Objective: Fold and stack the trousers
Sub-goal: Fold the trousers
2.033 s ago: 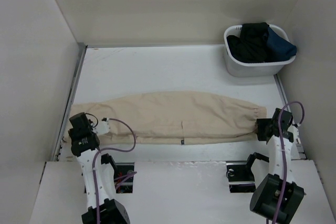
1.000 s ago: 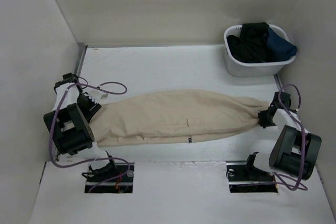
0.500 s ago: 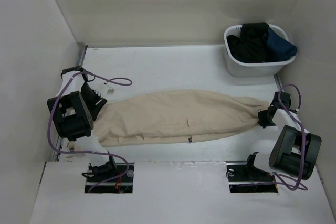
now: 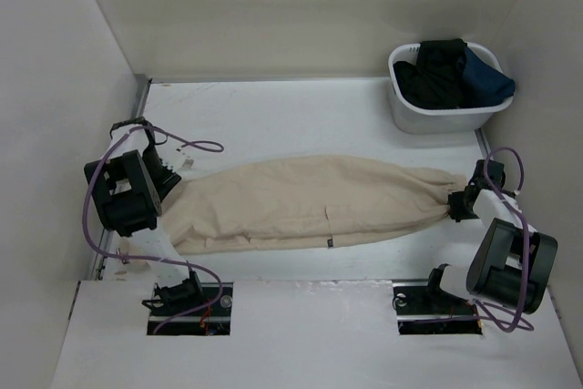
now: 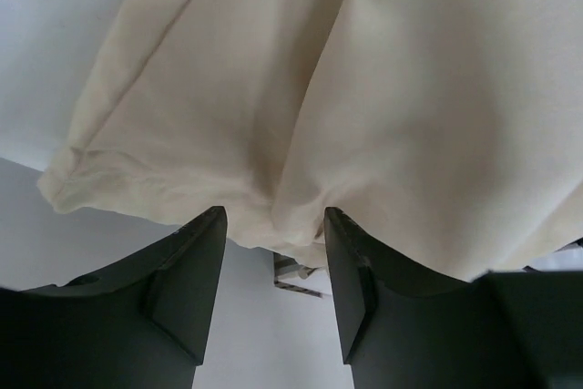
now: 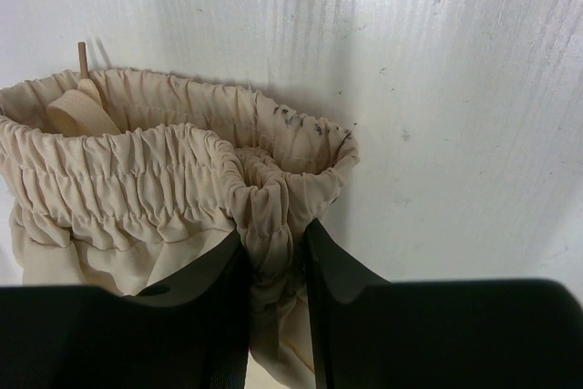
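Note:
The beige trousers (image 4: 310, 202) lie lengthwise across the table, legs to the left and gathered waistband to the right, with a small dark tag (image 4: 329, 243) on the near edge. My left gripper (image 4: 173, 181) is at the leg end, where the cloth tapers up to it. In the left wrist view a thick fold of the trousers (image 5: 364, 88) sits between the tips of the left gripper (image 5: 273, 225), whose jaws stand fairly wide. My right gripper (image 4: 453, 207) is shut on the waistband. The right wrist view shows the right gripper (image 6: 273, 234) pinching the bunched elastic of the trousers (image 6: 137, 179).
A white basket (image 4: 401, 116) at the far right corner holds black and navy garments (image 4: 451, 75). Walls close in the table on the left, right and back. Two cutouts (image 4: 187, 302) (image 4: 435, 302) in the near board hold the arm bases.
Two seconds ago the trousers lay flat with both arms low at their ends. The left arm then rose, gathering the leg end rightwards, and has since come back down. The right arm has held still over the last second.

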